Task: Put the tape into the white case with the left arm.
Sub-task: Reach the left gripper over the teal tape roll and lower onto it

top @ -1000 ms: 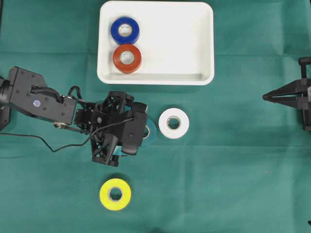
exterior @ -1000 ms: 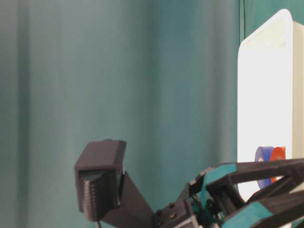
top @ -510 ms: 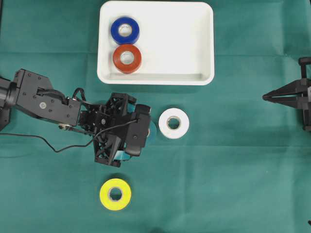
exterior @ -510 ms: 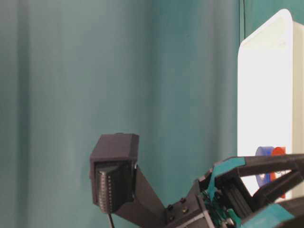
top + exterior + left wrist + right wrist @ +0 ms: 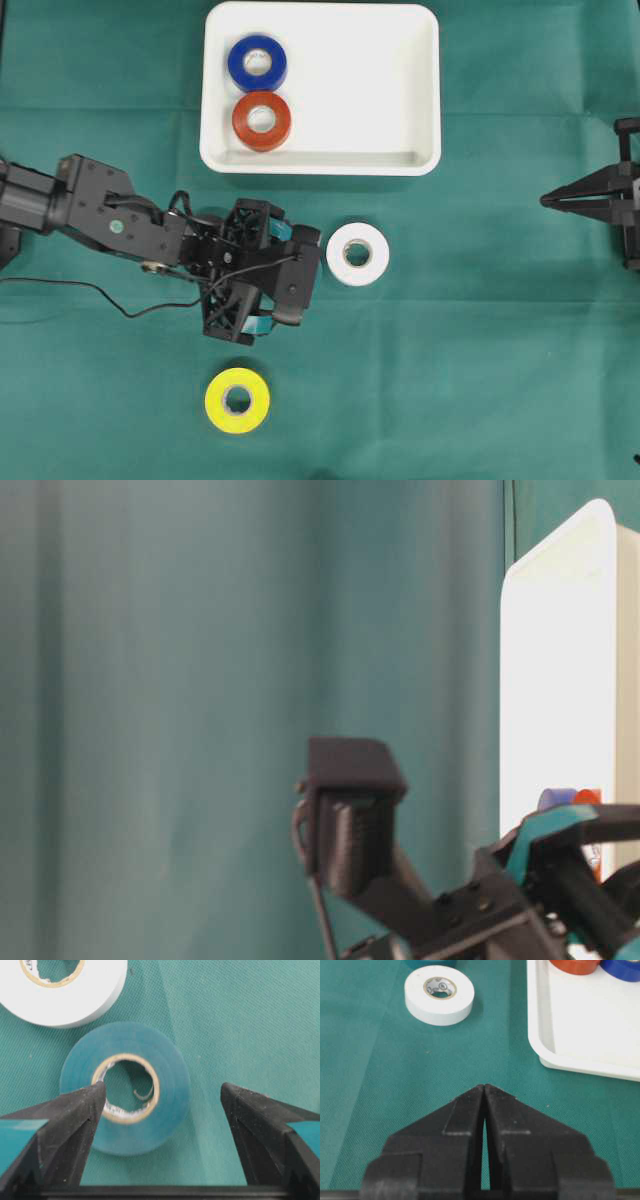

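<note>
A teal tape roll (image 5: 150,1125) lies flat on the green cloth under my left gripper (image 5: 164,1089). The gripper is open. One black fingertip (image 5: 90,1105) hangs over the left side of the roll by its hole, and the other finger (image 5: 250,1115) stands clear to its right. From overhead the left gripper (image 5: 300,275) hides this roll. The white case (image 5: 428,100) sits at the top with a blue roll (image 5: 257,62) and a red roll (image 5: 262,121) inside. My right gripper (image 5: 548,200) rests shut at the right edge, seen in the right wrist view as right gripper (image 5: 484,1086).
A white tape roll (image 5: 357,254) lies just right of the left gripper, close to the teal roll. A yellow roll (image 5: 237,400) lies below the left arm. A thin black cable (image 5: 100,295) trails left of the arm. The case rim (image 5: 540,1035) lies ahead of the right gripper.
The left gripper has opened wide and the arm has moved down. The teal roll, partly visible from overhead before, is now covered by the gripper. The right arm has not moved.
</note>
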